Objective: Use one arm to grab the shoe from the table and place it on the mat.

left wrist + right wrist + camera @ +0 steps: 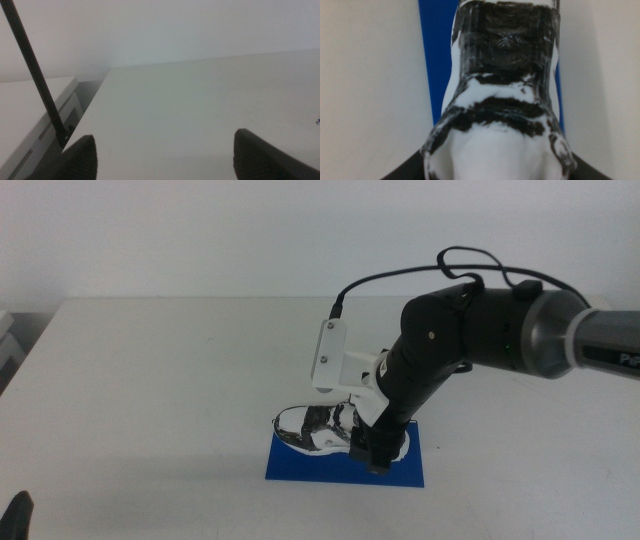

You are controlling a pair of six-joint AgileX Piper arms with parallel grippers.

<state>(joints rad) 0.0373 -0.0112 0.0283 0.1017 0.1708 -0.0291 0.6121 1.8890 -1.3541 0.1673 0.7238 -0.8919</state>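
Was at the putting-down step. Held the shoe [312, 428] by its heel end with the right end effector [378, 458], squeezed on both sides. Hung right on or just over the blue mat [290, 467], toe toward the left arm's side; could not tell if touching. Waited with the left end effector [165, 157] spread wide, holding nothing, near the tabletop [150, 380] edge. Next, probably needed to lower gently, let go, then lift straight up without dragging the shoe off.
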